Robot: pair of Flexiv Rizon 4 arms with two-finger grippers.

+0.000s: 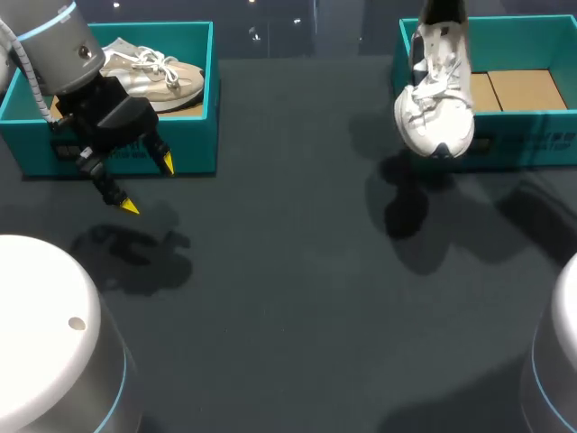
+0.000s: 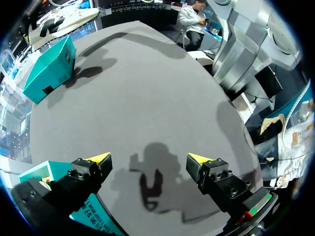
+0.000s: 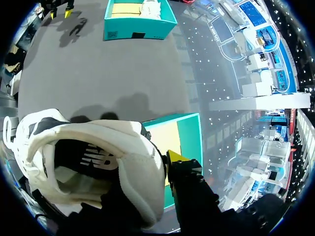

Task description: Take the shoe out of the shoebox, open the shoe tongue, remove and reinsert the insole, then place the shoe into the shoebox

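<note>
Nearest the head camera are my two white arm bases, left (image 1: 45,325) and right (image 1: 559,361), with the dark table (image 1: 288,271) spread between them.

I count two teal shoeboxes, one at each far corner. The left shoebox (image 1: 194,135) has a pale shoe (image 1: 153,77) lying on its side in it. The right shoebox (image 1: 532,135) shows only its bare cardboard floor.

That makes two shoes. The one I'm working is the white shoe (image 1: 435,99). It hangs heel up and toe down, so its long axis is close to vertical, and its toe shows against the right shoebox's front wall. From above I can't be sure whether it hangs over the wall or just in front of it.

My right gripper (image 3: 166,164) has this shoe by the heel collar. One yellow-tipped finger (image 3: 179,160) presses the outside of the collar. The other is hidden, and I judge it to be inside the collar, pinching.

My left gripper (image 1: 148,185) hovers with its fingers spread wide and nothing between them. It is just in front of the left shoebox and well apart from the white shoe.

The right arm is the nearer one. I judge the next move to be lowering the shoe into its box.
</note>
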